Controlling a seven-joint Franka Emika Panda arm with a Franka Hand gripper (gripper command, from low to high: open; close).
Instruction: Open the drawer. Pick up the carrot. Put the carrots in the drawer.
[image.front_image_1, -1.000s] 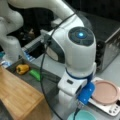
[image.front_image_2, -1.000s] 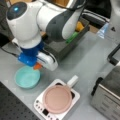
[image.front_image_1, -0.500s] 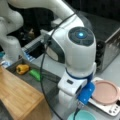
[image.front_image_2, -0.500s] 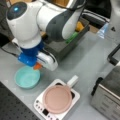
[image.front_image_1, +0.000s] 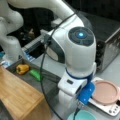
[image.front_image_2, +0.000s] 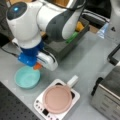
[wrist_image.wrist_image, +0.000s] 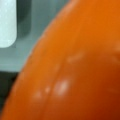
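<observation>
carrot (image.front_image_2: 37, 66) sits clamped in the tool (image.front_image_2: 37, 65), just above the teal bowl (image.front_image_2: 27, 77); the open drawer (image.front_image_2: 62, 47) lies behind the tool, holding a bell pepper (image.front_image_1: 22, 68).

Robot lab: perforated black breadboard (image.front_image_2: 15, 105) (mock kitchen props).

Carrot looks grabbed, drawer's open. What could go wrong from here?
1. The carrot shows only as a small orange tip under the gripper above the teal bowl; a shallow grip might let it drop there.
2. The drawer already holds a yellow pepper and a green vegetable, so free floor may be tight.
3. The carrot fills the wrist view, so that camera probably cannot guide placement.
</observation>
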